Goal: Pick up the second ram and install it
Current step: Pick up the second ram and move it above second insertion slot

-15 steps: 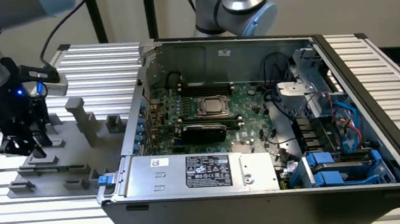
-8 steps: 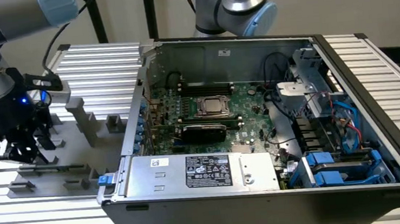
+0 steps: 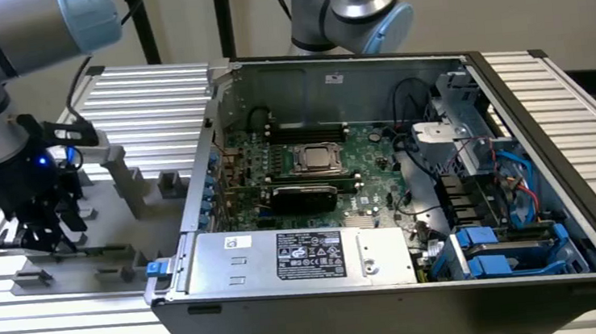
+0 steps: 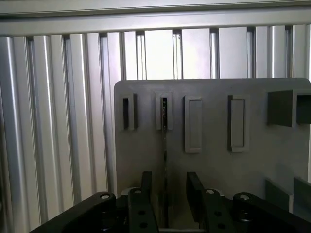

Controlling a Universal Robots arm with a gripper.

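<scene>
Ribbed silvery aluminium table [image 4: 58, 126] carries a flat grey plastic fixture plate [image 4: 214, 170] with raised slot blocks, and the second ram [image 4: 164, 145], a thin circuit-board stick seen edge-on, stands on edge in one slot of that plate. The black two-finger gripper [image 4: 169, 182] hangs right over the plate, fingers [image 4: 146, 182] apart either side of the stick, apparently not touching it. Probably light, stiff but brittle; best pinched gently on both flat faces around mid-length.
</scene>
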